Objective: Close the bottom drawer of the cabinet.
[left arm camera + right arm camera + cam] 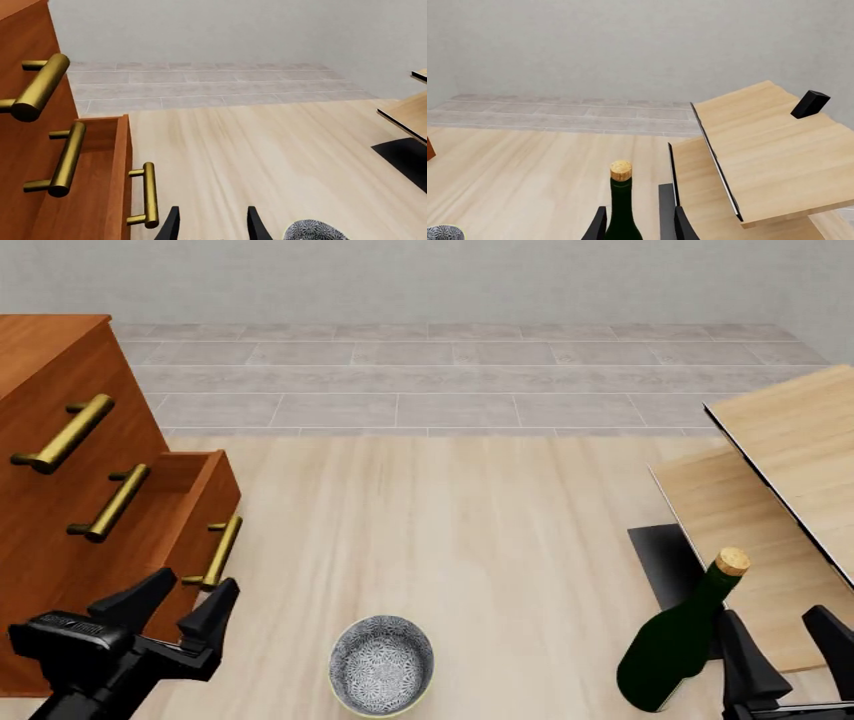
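Hovering beside bottom drawer (187, 510), left hand (183, 606)

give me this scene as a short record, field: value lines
cabinet: left side, three drawers with brass handles
bottom drawer: pulled out, not yet closed
left gripper: open, holding nothing, just in front of the bottom drawer's handle
right gripper: open, behind the bottle
bottle: dark green, corked, upright
bowl: patterned, on the table between the arms

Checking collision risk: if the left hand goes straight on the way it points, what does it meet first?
Probably nothing: the left hand points over bare table. The bottom drawer and its handle sit just beside that line, though depth is unclear.
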Controlling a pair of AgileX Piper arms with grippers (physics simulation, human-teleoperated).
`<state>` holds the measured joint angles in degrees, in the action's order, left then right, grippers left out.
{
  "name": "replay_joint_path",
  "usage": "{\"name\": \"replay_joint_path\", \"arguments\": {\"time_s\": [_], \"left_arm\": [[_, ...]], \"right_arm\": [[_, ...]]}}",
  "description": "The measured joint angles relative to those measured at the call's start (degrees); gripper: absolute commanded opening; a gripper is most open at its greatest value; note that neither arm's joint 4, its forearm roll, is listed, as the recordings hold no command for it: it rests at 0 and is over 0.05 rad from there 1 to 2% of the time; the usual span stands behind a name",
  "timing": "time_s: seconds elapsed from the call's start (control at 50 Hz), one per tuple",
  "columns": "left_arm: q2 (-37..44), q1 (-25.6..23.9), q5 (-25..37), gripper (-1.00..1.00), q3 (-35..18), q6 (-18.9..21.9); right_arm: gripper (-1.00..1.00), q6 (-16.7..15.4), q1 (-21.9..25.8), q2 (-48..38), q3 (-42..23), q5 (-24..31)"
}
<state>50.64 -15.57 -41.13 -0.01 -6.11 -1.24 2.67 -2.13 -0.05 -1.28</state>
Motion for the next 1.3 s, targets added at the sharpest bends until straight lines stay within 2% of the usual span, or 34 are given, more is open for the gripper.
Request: {"name": "replay_joint_path", "arguments": {"time_s": [0.42,0.56,0.94,1.3], "left_arm": [[24.44,-1.96,-19.69,1.00,0.00,-2.44],[30.47,-1.78,-24.24,1.00,-0.01,-3.68],[38.70,-0.02,-28.09,1.00,-1.75,-5.50],[45.24,3.62,-28.65,1.00,-4.99,-4.98]], "right_arm": [[1.00,-0.33,0.19,-0.61,0.01,-0.46],[1.00,-0.52,0.34,-0.57,0.02,-0.44],[1.00,-1.12,0.68,0.31,0.01,0.21],[1.00,-1.48,0.92,0.94,0.01,0.58]]}}
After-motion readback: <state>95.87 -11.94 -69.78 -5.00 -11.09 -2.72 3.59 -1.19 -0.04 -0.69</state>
